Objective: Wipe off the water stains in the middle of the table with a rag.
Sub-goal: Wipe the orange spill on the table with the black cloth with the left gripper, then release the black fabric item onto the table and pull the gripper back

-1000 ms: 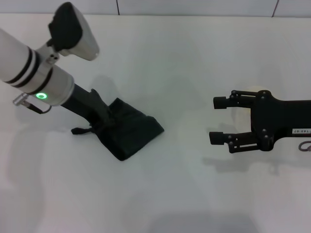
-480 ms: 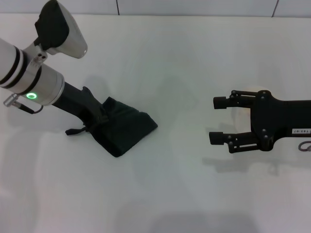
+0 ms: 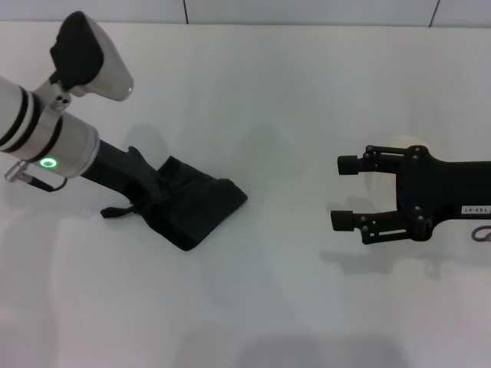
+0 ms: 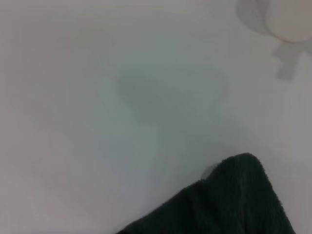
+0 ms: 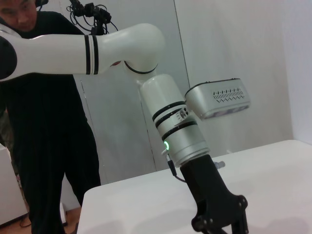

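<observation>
Overhead, the white matte table (image 3: 291, 100) fills the head view, plain and bare across its middle, with a pale tiled wall edge along the far side. No amber stain can be made out on the surface in any view. The right wrist view shows the room: white wall panels, and a person in black (image 5: 46, 146) standing behind the far end of the table. The rag (image 3: 192, 208) lies flat on the table's left half, dark, wedge-like, cord loop (image 3: 116, 212) trailing toward the left. The left claw (image 3: 149, 192) presses down on the rag's near-left end; its fingers are buried in the cloth, so their spread cannot be told. The left wrist view shows a corner of the rag (image 4: 229, 200) on white surface and a white cup (image 4: 288, 19) beyond. The right claw (image 3: 347, 192) hovers over the right half, fingers spread wide, holding nothing, the cup partly hidden behind it. Compared with a second ago, the left arm and rag have slid leftward and slightly nearer; the right claw has not moved.
</observation>
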You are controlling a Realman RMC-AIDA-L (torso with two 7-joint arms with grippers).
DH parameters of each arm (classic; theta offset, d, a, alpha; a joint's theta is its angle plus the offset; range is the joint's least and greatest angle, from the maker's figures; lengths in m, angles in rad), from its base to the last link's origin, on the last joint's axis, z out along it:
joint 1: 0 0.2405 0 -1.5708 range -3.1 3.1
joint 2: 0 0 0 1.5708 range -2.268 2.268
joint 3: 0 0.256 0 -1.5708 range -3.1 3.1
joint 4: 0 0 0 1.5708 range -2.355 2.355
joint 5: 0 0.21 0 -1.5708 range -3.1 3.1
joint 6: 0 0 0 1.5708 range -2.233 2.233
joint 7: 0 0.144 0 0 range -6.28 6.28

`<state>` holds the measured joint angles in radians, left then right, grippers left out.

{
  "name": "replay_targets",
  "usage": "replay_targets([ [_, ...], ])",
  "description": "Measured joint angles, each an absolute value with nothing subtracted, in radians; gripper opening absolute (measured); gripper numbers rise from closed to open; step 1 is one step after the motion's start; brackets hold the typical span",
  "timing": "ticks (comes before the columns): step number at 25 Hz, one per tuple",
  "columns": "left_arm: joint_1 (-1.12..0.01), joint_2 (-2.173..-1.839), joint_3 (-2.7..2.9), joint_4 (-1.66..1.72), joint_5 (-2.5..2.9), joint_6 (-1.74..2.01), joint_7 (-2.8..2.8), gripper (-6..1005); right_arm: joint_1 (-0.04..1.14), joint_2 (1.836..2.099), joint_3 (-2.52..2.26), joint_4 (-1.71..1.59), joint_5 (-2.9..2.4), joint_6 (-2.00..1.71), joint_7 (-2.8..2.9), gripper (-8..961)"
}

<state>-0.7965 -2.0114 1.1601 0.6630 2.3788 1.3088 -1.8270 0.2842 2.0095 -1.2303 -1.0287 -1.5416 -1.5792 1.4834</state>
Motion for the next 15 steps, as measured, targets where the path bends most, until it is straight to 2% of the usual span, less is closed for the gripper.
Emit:
replay_targets([
  [7, -0.743, -2.023, 1.150, 0.760, 2.382, 1.322, -1.846, 138, 0.284, 2.010, -1.231, -1.026, -1.542, -1.581, 1.482, 842],
  [15, -0.750, -2.037, 1.154, 0.767, 2.385, 1.319, -1.848, 166, 0.287, 2.010, -1.232, -1.026, -1.542, -1.583, 1.480, 841],
])
